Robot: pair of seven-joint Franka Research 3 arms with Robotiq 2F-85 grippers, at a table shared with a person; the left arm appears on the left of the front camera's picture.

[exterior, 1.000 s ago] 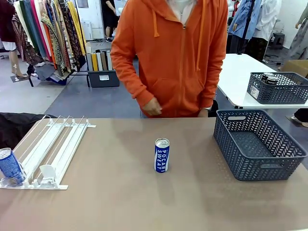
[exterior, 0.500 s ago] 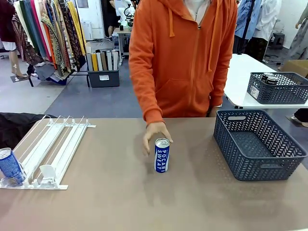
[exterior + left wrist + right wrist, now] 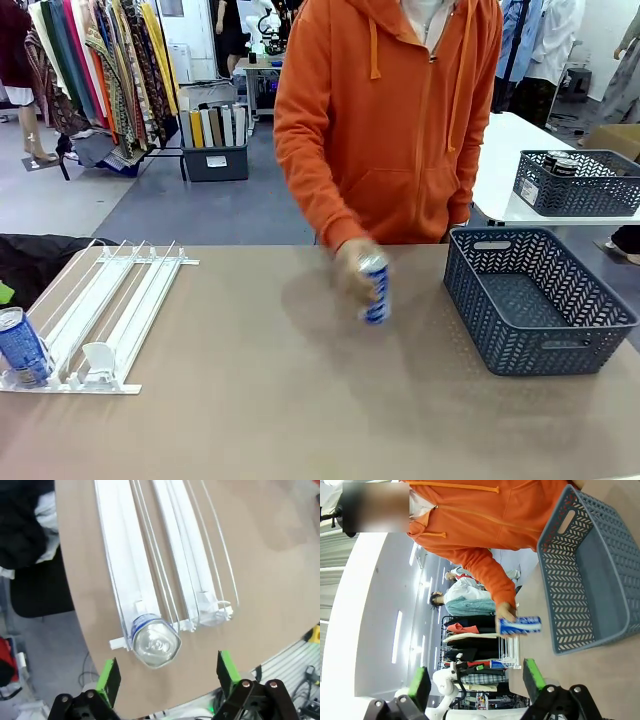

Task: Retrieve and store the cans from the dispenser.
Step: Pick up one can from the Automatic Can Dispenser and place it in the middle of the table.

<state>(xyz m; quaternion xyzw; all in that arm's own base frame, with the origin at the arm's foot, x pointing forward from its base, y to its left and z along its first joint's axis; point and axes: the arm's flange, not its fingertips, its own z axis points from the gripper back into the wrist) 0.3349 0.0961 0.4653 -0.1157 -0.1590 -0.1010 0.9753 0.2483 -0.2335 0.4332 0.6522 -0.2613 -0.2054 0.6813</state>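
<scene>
A blue can [image 3: 20, 347] with a silver top stands at the low end of the white dispenser [image 3: 110, 305] at the table's left. In the left wrist view my left gripper [image 3: 166, 675] hangs open just above that can [image 3: 156, 642], at the end of the dispenser [image 3: 125, 555] lane. A person's hand holds a second blue can [image 3: 375, 287] above the table's middle, tilted and blurred, left of the grey basket [image 3: 535, 300]. My right gripper [image 3: 476, 682] is open and holds nothing, far from that can [image 3: 520, 625] and basket [image 3: 585, 580].
The person in an orange hoodie [image 3: 385, 120] stands at the far side of the table. A second grey basket [image 3: 578, 183] holding cans sits on a white table behind, at the right. The near half of the table is bare.
The person's hand reached down to the can standing mid-table, took hold of it and lifted it to the right, towards the basket. The can in the dispenser has not moved.
</scene>
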